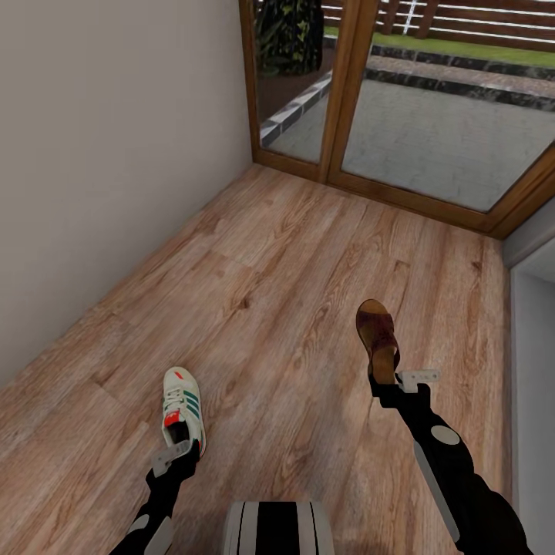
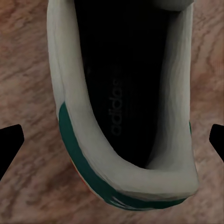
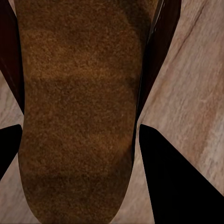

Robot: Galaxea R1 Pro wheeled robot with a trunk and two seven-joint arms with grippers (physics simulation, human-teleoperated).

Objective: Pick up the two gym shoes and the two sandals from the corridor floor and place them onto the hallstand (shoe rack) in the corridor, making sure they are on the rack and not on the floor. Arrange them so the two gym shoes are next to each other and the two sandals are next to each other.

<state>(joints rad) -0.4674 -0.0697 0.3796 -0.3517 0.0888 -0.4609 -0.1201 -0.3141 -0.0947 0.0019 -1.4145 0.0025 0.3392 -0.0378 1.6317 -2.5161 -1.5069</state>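
Observation:
A white gym shoe (image 1: 183,407) with green stripes lies toe-away on the corridor floor (image 1: 270,262). My left gripper (image 1: 183,452) is at its heel. In the left wrist view the shoe's heel (image 2: 126,107) sits between the two black fingertips (image 2: 10,144), with floor showing on both sides, so the left gripper (image 2: 112,142) is open. A dark brown sandal (image 1: 377,335) points away from my right gripper (image 1: 387,379). In the right wrist view the fingers (image 3: 182,182) sit either side of the sandal's footbed (image 3: 79,102). The hallstand is out of view.
A plain beige wall (image 1: 100,154) runs along the left. Wood-framed glass doors (image 1: 401,100) close the far end of the corridor, with a paved yard behind them. A grey wall edge (image 1: 532,324) borders the right. Open floor lies between the two shoes.

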